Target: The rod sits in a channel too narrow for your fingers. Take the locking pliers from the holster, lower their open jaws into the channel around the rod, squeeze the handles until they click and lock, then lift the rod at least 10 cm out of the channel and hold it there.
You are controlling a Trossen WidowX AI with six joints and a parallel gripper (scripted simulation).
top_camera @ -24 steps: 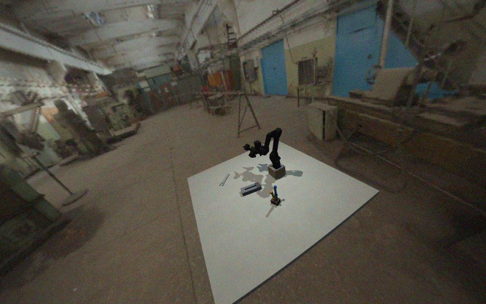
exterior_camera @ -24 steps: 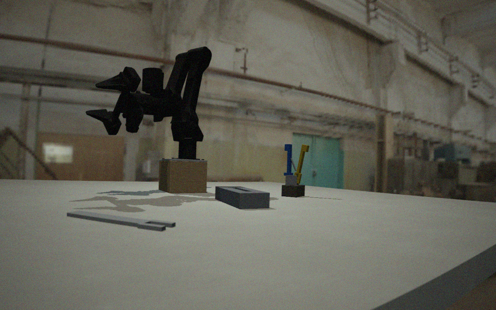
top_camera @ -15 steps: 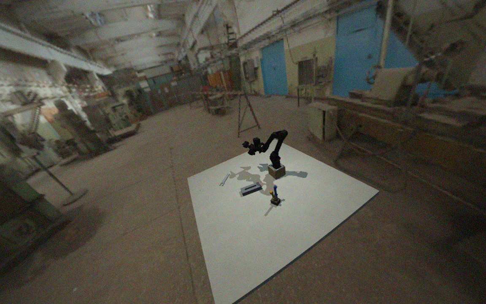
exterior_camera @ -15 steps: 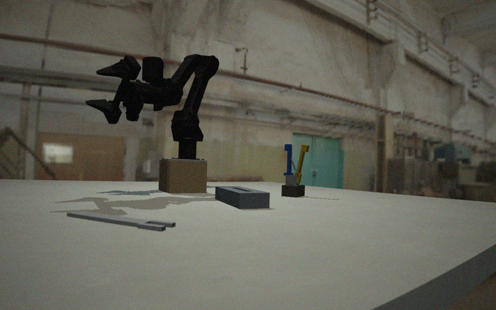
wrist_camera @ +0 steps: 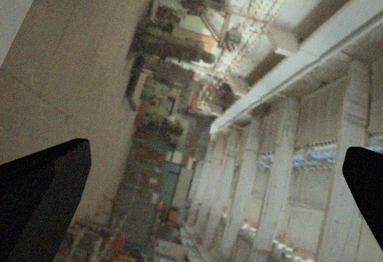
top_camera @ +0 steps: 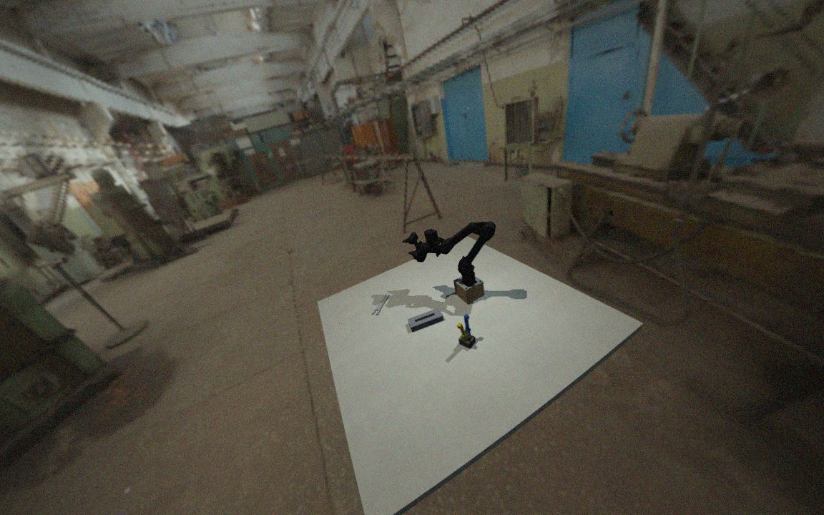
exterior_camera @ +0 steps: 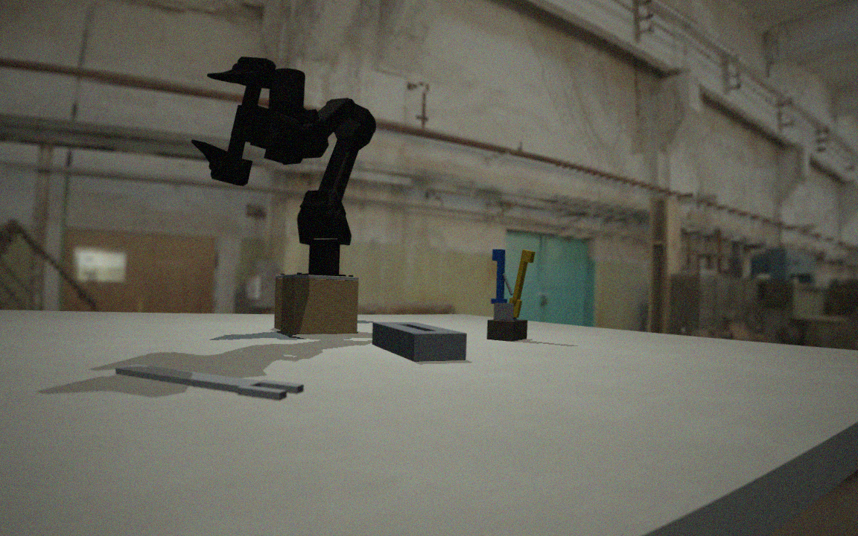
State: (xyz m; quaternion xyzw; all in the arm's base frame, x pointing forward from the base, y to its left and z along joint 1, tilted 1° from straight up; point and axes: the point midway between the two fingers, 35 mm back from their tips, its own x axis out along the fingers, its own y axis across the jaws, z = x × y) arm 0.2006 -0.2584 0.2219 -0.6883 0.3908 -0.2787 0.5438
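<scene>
Two fingers of the black hand (top_camera: 412,246) (exterior_camera: 208,109) (wrist_camera: 217,156) are standing wide apart with nothing between them, high above the pale worktop (top_camera: 466,397) (exterior_camera: 418,452). The pliers (top_camera: 466,326) (exterior_camera: 500,276), with one blue and one yellow handle, are standing upright in the dark holster (top_camera: 466,342) (exterior_camera: 506,330), while the grey channel block (top_camera: 425,320) (exterior_camera: 418,341) is lying between them and a flat forked tool (top_camera: 380,305) (exterior_camera: 208,381).

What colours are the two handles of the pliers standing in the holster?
One blue, one yellow; the pliers show best in the exterior view.
</scene>
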